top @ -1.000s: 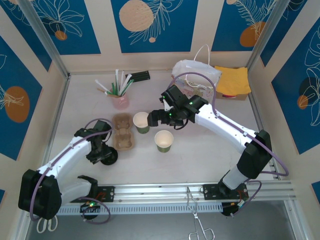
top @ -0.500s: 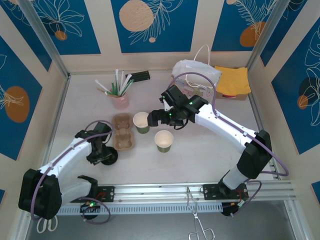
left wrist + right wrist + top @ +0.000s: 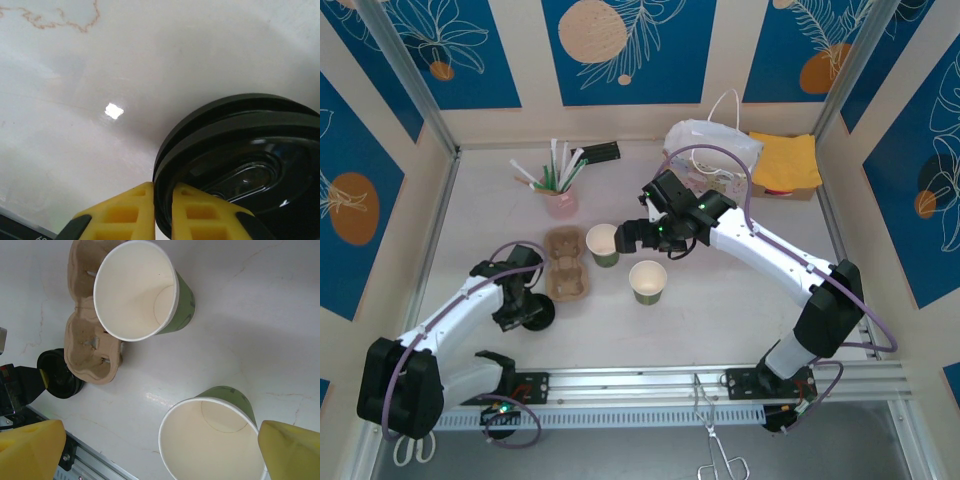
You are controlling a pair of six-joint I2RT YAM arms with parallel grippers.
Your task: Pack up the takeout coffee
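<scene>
Two empty green paper cups stand mid-table, one (image 3: 604, 244) (image 3: 135, 290) beside the brown pulp cup carrier (image 3: 565, 263) (image 3: 87, 340), the other (image 3: 648, 281) (image 3: 212, 440) nearer the front. A black lid (image 3: 535, 312) (image 3: 240, 150) (image 3: 59, 376) lies on the table left of the carrier. My left gripper (image 3: 525, 305) (image 3: 162, 187) is shut on the lid's rim, one yellow finger on each side. My right gripper (image 3: 632, 232) (image 3: 160, 440) hangs open above the cups, holding nothing.
A pink cup of straws (image 3: 560, 190) stands at the back left with a black strip (image 3: 600, 152) behind it. A white plastic bag (image 3: 712, 150) and yellow napkins (image 3: 785, 160) sit at the back right. Tongs (image 3: 720, 460) lie below the front rail.
The left gripper's fingers have closed onto the lid's rim. Neither arm has visibly shifted, and the cups and carrier stay put.
</scene>
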